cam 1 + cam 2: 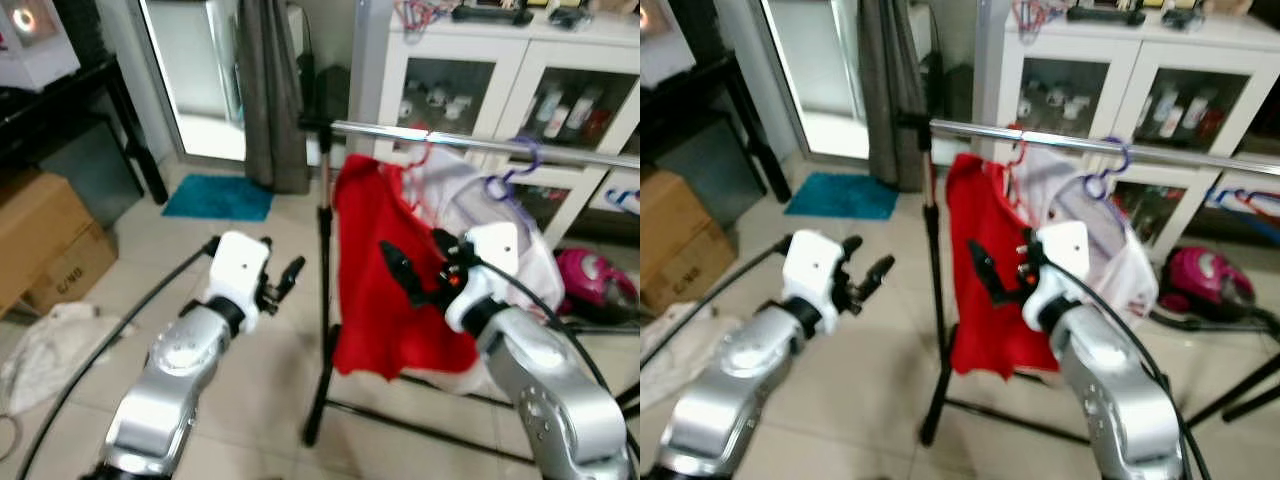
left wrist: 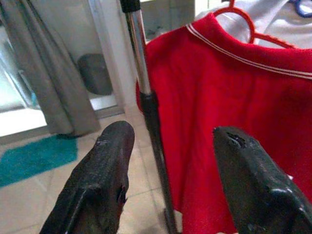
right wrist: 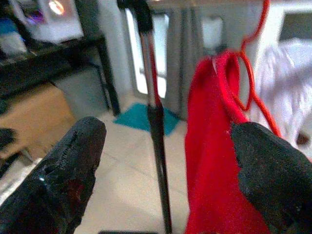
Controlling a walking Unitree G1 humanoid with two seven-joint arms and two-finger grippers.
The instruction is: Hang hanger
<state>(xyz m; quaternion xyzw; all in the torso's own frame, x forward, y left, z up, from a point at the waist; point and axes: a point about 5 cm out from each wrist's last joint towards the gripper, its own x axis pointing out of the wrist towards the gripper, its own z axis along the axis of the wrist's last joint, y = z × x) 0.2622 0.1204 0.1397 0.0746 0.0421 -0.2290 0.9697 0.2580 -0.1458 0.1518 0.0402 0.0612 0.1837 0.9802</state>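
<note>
Garment rack (image 1: 322, 300) at centre, its rail (image 1: 480, 146) running rightward from the upright; a shirt (image 1: 385, 270) on a hanger (image 1: 420, 152) hangs from the rail just right of the upright, a second garment (image 1: 480, 205) behind it. Left gripper (image 1: 283, 282) left of the upright, right gripper (image 1: 420, 275) before the shirt. Cabinet (image 1: 500, 70) behind the rack; mat (image 1: 218, 197) and boxes (image 1: 45, 245) to the left

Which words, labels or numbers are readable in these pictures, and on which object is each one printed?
Cardboard box: dark printed letters on its side, too blurred to read.
Bottles in the white cabinet: labels too small to read.
Red shirt on the rail: no print visible.
Nothing here can be read with certainty.
</note>
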